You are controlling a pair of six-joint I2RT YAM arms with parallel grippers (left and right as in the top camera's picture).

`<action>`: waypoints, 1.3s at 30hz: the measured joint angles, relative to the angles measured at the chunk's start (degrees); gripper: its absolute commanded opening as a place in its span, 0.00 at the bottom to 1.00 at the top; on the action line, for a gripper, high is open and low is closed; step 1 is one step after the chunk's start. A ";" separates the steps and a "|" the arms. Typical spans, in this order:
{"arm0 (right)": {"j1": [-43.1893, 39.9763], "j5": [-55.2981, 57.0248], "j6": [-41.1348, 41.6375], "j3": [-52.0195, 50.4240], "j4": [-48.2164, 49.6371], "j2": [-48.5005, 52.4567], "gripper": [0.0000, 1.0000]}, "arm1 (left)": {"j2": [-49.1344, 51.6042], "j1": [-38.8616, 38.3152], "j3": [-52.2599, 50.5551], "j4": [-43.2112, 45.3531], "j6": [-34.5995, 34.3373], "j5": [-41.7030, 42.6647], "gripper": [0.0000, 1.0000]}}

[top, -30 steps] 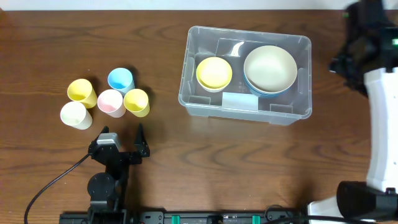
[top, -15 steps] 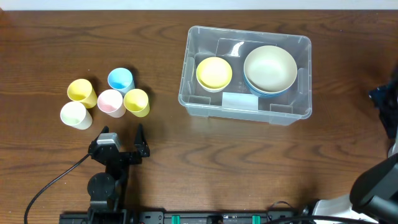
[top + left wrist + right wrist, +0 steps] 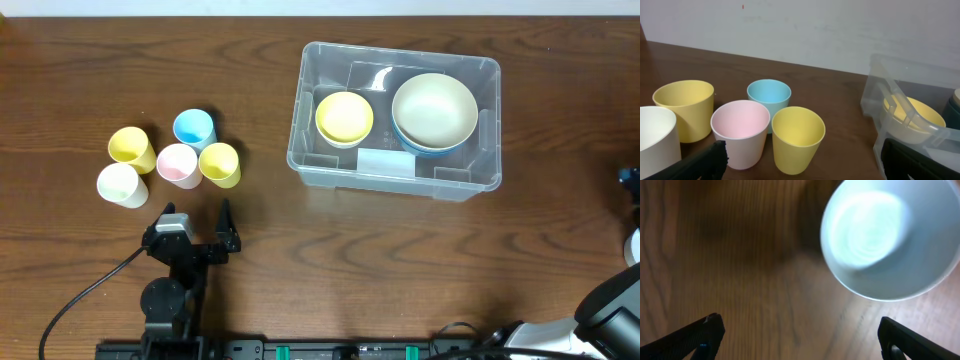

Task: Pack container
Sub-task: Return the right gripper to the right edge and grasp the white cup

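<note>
The container [image 3: 470, 186] is a large clear bin at the table's upper middle. Inside it sit a yellow bowl [image 3: 344, 117] and a cream bowl [image 3: 434, 108] nested in a blue one. In the left wrist view the container's corner [image 3: 879, 95] shows at the right. My left gripper [image 3: 197, 222] rests open near the front edge, just below several pastel cups [image 3: 178, 164], nothing between its fingers [image 3: 802, 150]. My right gripper [image 3: 800, 327] is open above bare wood, with a blurred pale blue bowl [image 3: 890, 235] lying ahead of it, apart from the fingers.
Yellow [image 3: 797, 137], pink [image 3: 740, 131], blue [image 3: 769, 97], a second yellow [image 3: 685, 107] and white [image 3: 655, 140] cups stand clustered left of the container. Only a bit of the right arm [image 3: 630, 180] shows at the overhead view's right edge.
The right arm has swung away from beside the container's right end and out past the right edge of the overhead view. The left arm and the cups have not moved.
</note>
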 measured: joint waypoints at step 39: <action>-5.35 3.56 -5.62 -4.83 8.87 10.91 0.98 | 0.00 0.00 0.00 0.00 0.02 0.00 0.98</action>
